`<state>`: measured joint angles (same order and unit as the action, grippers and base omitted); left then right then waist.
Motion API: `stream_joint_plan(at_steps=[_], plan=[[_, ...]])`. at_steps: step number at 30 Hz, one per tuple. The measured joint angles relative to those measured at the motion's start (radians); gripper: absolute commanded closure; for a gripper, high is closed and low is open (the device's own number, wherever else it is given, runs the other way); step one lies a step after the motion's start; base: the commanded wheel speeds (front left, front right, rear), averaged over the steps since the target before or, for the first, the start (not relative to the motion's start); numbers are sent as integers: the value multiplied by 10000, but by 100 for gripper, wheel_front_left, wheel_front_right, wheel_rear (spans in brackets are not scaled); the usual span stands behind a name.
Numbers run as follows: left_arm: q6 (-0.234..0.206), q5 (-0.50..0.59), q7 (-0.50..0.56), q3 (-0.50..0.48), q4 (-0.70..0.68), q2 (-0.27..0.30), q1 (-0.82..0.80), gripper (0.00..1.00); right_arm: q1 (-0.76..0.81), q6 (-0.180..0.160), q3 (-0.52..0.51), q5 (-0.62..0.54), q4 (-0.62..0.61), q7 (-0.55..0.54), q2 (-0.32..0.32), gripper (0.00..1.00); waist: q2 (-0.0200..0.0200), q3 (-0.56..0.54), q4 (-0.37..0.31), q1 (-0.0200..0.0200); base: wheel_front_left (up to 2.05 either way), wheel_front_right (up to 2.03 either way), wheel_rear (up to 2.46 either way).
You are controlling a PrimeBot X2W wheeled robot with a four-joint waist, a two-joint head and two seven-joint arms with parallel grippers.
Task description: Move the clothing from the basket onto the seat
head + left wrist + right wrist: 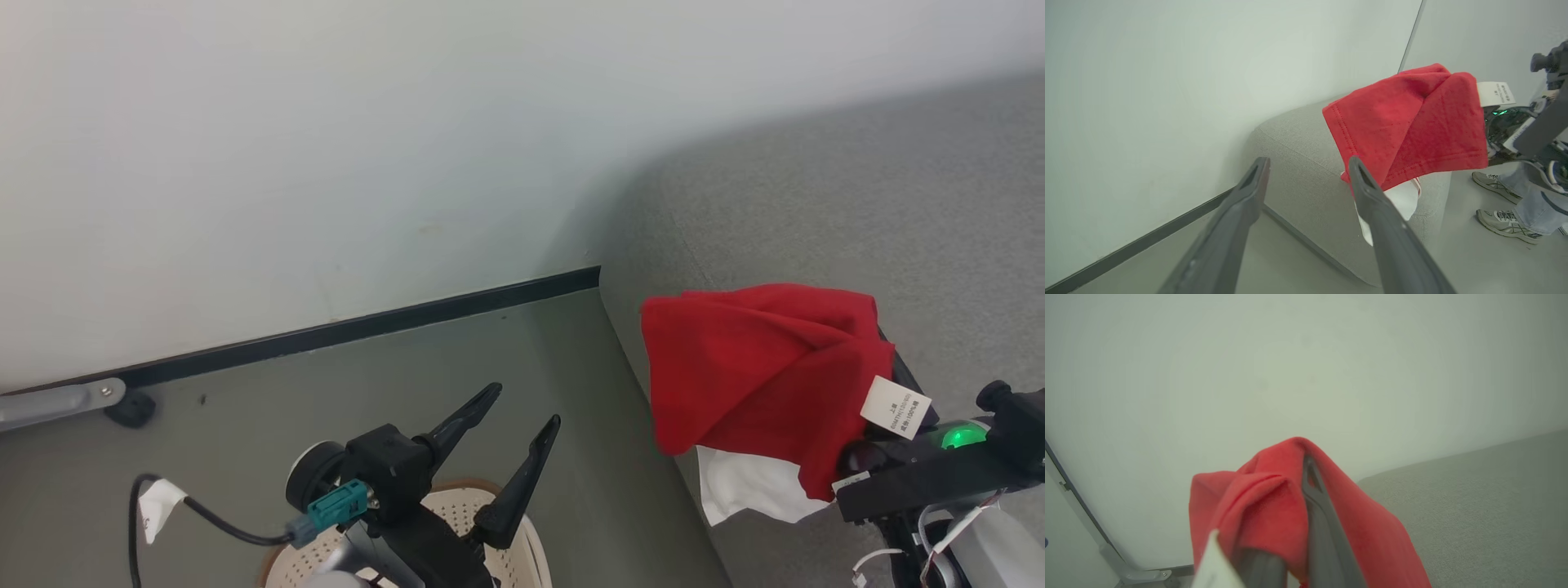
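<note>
A red garment of the clothing (759, 367) with a white panel and a white label hangs over my right gripper (1306, 465), which is shut on it above the left edge of the grey seat (857, 220). The same red clothing (1408, 122) hangs in the air in front of the rounded corner of the seat (1298, 163) in the left wrist view. My left gripper (526, 408) stands open and holds nothing, above the cream basket (522, 539) at the bottom edge. What lies in the basket is hidden by the arm.
A pale wall with a dark baseboard (367, 327) runs behind the grey floor. A metal bracket and a black foot (131, 408) sit at the far left. A person's two shoes (1502, 204) stand beyond the seat.
</note>
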<state>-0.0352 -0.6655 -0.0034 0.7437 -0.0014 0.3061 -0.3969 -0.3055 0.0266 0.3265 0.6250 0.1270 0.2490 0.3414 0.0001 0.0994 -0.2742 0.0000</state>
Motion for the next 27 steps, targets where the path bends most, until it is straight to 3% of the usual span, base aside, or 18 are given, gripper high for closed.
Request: stream_joint_plan(at_steps=[10, 27], plan=[[104, 90, 0, 194, 77, -69, -222, 0, 301, -15, -600, -15, -500, 2, 136, 100, 0, 204, -599, 0, 0, 0, 0], [270, 351, 0, 397, 128, -113, -311, 0, 480, -88, -1315, -98, -1156, 2, 253, 100, 0, 389, -675, 0, 0, 0, 0]])
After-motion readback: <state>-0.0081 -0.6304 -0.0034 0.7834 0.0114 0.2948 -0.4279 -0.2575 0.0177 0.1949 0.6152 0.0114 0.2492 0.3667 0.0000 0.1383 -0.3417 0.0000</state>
